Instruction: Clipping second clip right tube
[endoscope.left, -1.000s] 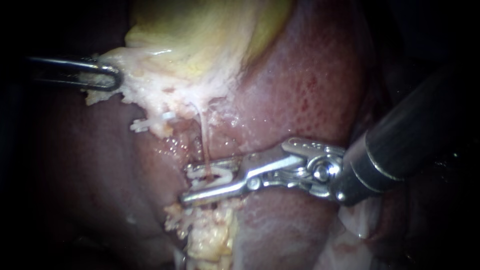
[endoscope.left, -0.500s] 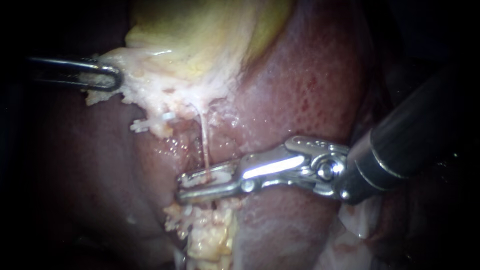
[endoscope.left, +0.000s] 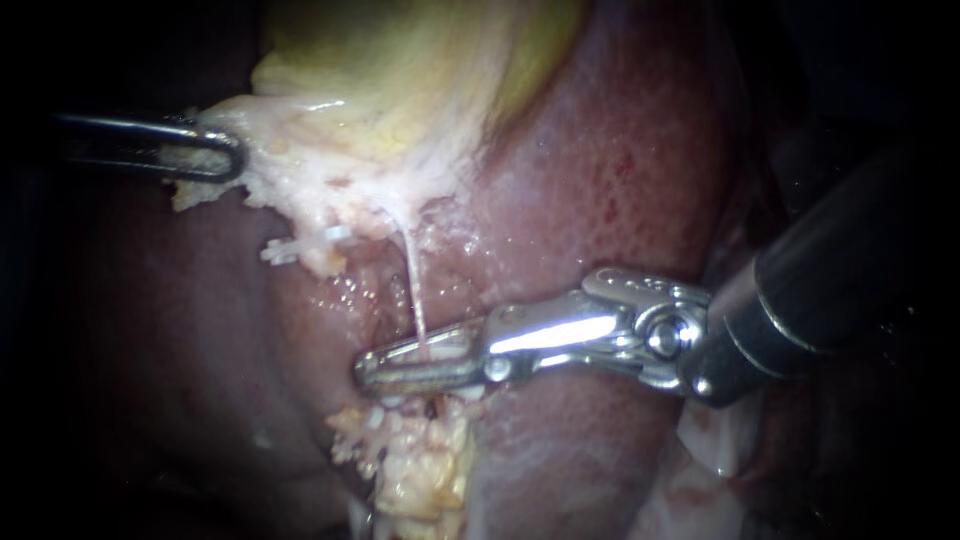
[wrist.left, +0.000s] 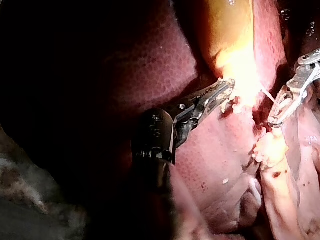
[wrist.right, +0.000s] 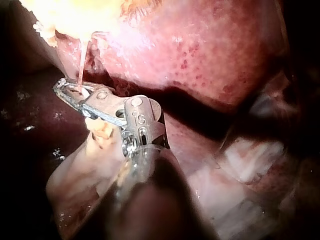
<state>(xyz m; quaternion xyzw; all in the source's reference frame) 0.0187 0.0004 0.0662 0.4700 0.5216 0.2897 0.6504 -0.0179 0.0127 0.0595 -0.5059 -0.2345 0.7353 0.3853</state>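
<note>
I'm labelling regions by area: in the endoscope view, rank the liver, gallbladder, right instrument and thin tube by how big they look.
1. liver
2. gallbladder and right instrument: about alike, and the instrument is nearer the camera, so unranked
3. tube, clearly smallest

deep darkness (endoscope.left: 100, 40) around a lit centre

The left instrument (endoscope.left: 228, 158) lies level, jaws gripping the gallbladder (endoscope.left: 400, 80). The right instrument (endoscope.left: 368, 368) slants in, jaws closed on the tube (endoscope.left: 415, 290).
</note>
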